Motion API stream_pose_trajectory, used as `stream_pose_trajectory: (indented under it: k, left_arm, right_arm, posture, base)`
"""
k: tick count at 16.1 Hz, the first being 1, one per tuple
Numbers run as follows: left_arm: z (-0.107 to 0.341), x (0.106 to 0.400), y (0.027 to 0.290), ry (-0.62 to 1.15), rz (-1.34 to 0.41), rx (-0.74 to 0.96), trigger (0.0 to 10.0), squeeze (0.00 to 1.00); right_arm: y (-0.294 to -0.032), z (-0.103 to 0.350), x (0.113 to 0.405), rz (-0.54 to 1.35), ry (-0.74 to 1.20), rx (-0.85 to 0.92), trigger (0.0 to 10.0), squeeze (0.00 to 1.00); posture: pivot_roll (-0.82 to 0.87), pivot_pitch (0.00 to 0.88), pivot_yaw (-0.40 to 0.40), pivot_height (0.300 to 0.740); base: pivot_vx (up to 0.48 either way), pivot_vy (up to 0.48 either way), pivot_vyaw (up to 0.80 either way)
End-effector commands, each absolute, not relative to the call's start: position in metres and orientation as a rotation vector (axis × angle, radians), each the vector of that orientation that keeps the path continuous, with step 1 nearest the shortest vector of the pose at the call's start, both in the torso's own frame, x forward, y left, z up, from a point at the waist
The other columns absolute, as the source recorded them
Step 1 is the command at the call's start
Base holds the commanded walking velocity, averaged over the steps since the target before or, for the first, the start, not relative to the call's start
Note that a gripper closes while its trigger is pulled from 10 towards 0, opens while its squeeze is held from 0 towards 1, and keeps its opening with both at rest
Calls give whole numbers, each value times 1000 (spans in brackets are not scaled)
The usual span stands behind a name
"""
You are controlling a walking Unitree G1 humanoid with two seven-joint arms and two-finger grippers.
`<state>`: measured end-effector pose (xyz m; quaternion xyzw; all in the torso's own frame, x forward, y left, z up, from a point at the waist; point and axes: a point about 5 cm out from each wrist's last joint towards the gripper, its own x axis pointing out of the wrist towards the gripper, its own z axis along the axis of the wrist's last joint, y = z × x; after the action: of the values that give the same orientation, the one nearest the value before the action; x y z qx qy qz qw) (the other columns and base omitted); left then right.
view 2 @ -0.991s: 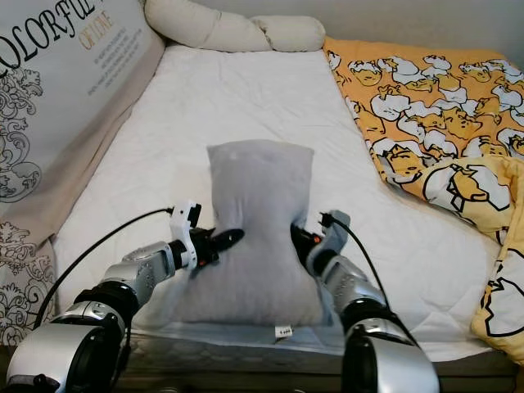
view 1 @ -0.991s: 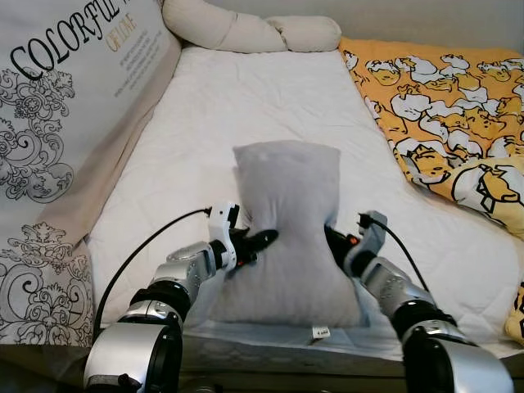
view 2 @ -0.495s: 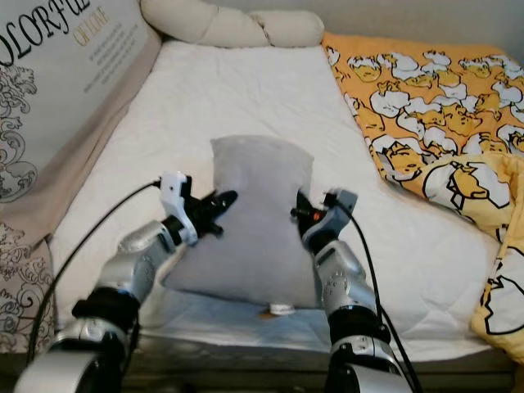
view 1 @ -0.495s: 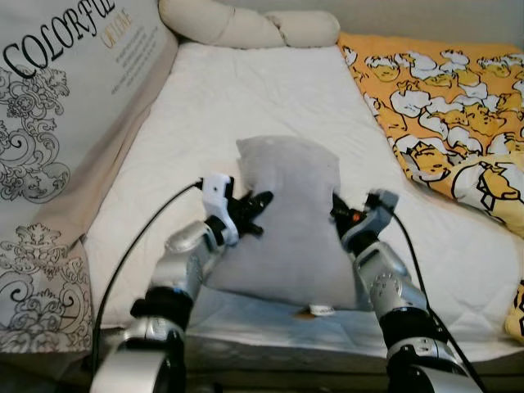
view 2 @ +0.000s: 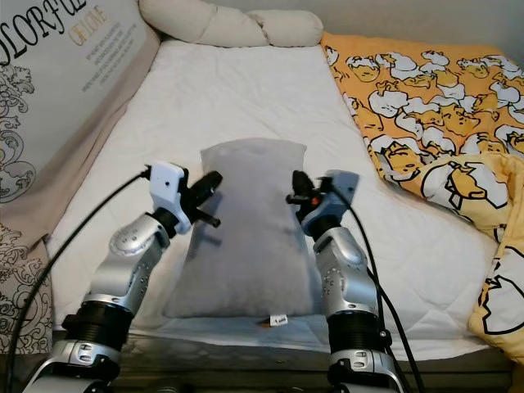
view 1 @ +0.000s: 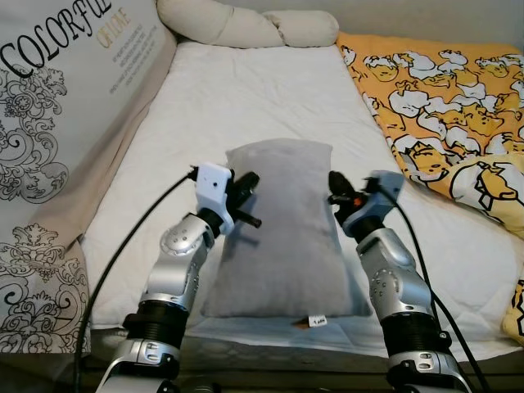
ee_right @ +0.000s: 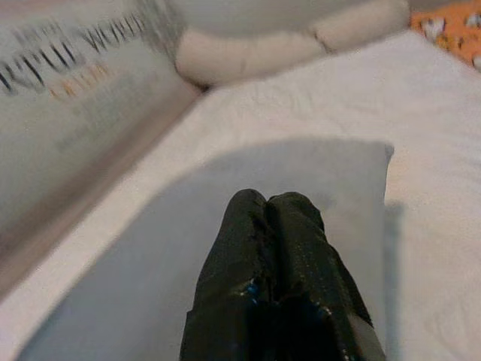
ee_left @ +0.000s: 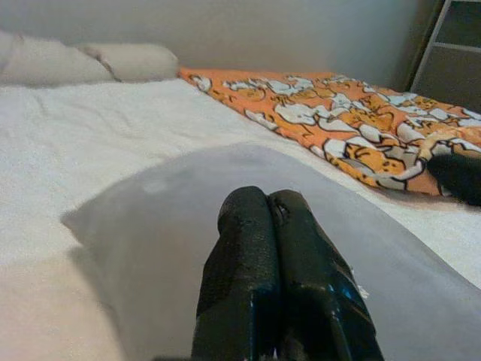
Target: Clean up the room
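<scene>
Plainly, the grey pillow (view 1: pixel 278 229) lies flat and lengthwise on the white mattress (view 1: pixel 246 98) near the foot of the bed, its small tag at the near edge and its far end pointing towards the cream bolster (view 1: pixel 246 24) at the head. The left gripper (view 1: pixel 246 190) is at the pillow's left edge and the right gripper (view 1: pixel 336 187) at its right edge, both about a third of the way down from the far end; each wrist view shows its two black fingers pressed together with nothing between them, so neither gripper has any fabric pinched and the pillow is no longer pressed between the two from the sides. The step in hand looks like leaving this pillow flat where it lies near the foot of the bed. To do that well, the two arms should draw away evenly, since a soft pillow nudged on one side will likely twist or slip out of place. The mattress ahead looks open, though the orange patterned quilt (view 1: pixel 442 90) lies just beside it on the right and the printed cushion (view 1: pixel 57 115) leans along the left.
</scene>
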<state>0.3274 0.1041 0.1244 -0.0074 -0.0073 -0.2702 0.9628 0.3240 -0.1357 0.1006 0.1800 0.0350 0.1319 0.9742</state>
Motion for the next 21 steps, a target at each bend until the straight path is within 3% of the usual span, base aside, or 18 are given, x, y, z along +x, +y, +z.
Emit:
stream_pose_trajectory:
  k: [1, 3, 4, 5, 9, 14, 16, 21]
  left_arm:
    - [122, 324, 101, -2, -551, 10, 10000, 0]
    - [116, 322, 108, 28, -519, -14, 10000, 0]
    - [112, 325, 119, 70, -488, -52, 10000, 59]
    - [109, 327, 123, 93, -486, -48, 10000, 1000]
    - [101, 337, 138, 143, -468, 1, 10000, 1000]
    - [92, 352, 154, 191, -387, -31, 10000, 1000]
    - [87, 354, 161, 210, -342, -119, 10000, 1000]
    - [55, 345, 164, 352, -157, -668, 10000, 1000]
  right_arm:
    - [-138, 97, 322, 252, 105, 332, 10000, 0]
    - [-152, 90, 324, 162, 140, 355, 10000, 0]
    - [-159, 88, 327, 139, 147, 354, 10000, 855]
    - [-162, 86, 329, 136, 157, 330, 10000, 1000]
    - [-180, 78, 335, 96, 204, 310, 10000, 1000]
    - [-199, 60, 338, 41, 320, 462, 10000, 1000]
    - [-203, 58, 339, 19, 323, 553, 10000, 1000]
    - [-195, 48, 338, 11, 369, 855, 10000, 1000]
  posture:
    - [74, 0, -67, 740]
    - [84, 0, -72, 740]
    - [82, 0, -70, 740]
    - [74, 0, -64, 740]
    - [24, 0, -15, 740]
    - [19, 0, -8, 740]
    - [-3, 0, 10, 740]
    - [12, 0, -6, 740]
  base:
    - [0, 0, 0]
    - [0, 0, 0]
    - [0, 0, 0]
    - [0, 0, 0]
    - [0, 0, 0]
    - [0, 0, 0]
    - [0, 0, 0]
    - [0, 0, 0]
